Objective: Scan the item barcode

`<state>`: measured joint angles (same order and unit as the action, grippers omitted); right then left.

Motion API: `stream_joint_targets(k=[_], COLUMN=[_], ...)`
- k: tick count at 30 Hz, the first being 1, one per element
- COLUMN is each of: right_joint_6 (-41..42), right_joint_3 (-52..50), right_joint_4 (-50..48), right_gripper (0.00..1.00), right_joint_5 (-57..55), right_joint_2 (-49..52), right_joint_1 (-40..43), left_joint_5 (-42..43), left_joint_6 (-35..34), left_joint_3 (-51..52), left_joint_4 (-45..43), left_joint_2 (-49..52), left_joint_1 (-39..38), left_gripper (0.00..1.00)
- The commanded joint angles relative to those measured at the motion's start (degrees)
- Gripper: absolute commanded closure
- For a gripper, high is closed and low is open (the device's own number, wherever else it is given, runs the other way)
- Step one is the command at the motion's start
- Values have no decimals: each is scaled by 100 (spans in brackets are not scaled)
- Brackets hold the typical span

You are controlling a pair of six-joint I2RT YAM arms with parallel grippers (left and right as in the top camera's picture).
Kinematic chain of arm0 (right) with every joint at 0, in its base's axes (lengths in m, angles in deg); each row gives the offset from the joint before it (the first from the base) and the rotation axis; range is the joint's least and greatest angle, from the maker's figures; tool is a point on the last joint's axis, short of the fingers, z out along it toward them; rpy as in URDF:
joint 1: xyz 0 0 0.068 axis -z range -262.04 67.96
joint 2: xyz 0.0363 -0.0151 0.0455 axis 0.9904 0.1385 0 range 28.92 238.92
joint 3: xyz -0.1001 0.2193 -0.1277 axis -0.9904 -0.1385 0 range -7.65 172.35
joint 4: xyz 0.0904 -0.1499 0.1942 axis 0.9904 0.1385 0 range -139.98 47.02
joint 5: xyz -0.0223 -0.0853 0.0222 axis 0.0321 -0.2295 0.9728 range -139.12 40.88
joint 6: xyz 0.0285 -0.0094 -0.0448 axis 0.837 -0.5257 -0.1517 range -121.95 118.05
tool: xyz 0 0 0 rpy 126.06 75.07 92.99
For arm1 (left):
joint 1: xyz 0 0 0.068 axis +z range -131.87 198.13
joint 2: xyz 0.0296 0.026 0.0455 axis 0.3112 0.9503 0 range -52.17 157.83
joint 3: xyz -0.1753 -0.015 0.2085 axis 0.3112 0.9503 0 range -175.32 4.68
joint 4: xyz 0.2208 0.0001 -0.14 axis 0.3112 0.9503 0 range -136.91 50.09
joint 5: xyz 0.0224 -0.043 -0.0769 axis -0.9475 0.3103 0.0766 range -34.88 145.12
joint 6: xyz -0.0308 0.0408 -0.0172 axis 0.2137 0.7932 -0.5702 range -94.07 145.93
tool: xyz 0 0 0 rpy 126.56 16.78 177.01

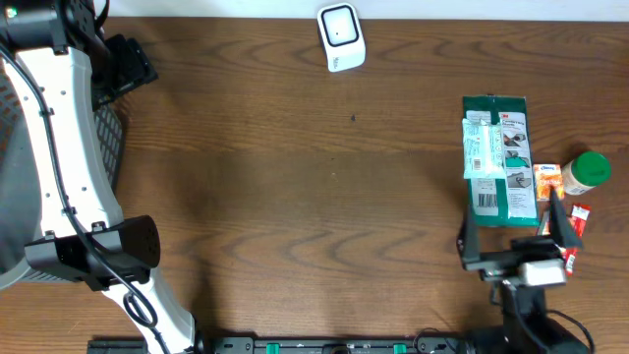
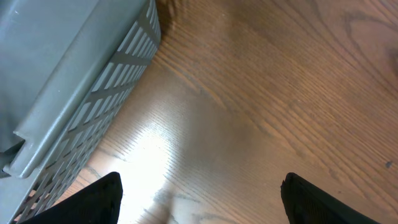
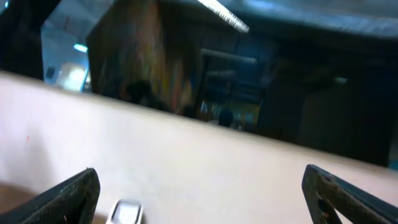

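Wood-grain table (image 1: 295, 177) shows glare beside the grey basket (image 2: 74, 62) at left; the room is blurred. Left gripper (image 2: 199, 202) and right gripper (image 3: 208, 199) both have their jaws spread apart.

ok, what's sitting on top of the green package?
On the green package: a small pale packet on its upper left part, barcode label at the near end. Anything beneath the package is covered.

Flat green rectangular packet (image 1: 501, 162) with white label strip: lies flat, long side vertical, right of frame; barcode (image 1: 486, 195) face up near its lower end. White rounded-square scanner (image 1: 341, 36): top centre, well apart.
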<state>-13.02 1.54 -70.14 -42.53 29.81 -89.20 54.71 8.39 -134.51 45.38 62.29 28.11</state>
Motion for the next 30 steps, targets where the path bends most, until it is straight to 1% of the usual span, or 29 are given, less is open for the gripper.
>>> stream_joint_targets(k=[1,7,12,15,17,18,20,30], right_joint_6=[-7,33,33,33,31,33,37,31], right_joint_3=[-387,-857,-887,-887,-887,-887,-887,-887], right_joint_4=[-37,-37,459,1025,1567,2015,2428,2400], right_gripper=[1,1,1,1,1,1,1,1], right_joint_5=[142,142,142,142,133,92,39,-50], right_joint_2=[-57,-59,-59,-59,-59,-59,-59,-59], right_joint_1=[162,234,234,234,236,236,234,234], left_joint_5=[-72,-72,-72,-72,-72,-72,-72,-72], left_joint_6=[79,79,79,79,79,79,79,79], left_joint_3=[-24,-24,-24,-24,-24,-24,-24,-24], left_joint_4=[323,323,323,323,323,323,323,323], left_joint_2=[42,42,42,42,42,42,42,42], left_joint_1=[24,24,24,24,24,24,24,24], left_gripper=[18,18,18,18,18,18,17,18])
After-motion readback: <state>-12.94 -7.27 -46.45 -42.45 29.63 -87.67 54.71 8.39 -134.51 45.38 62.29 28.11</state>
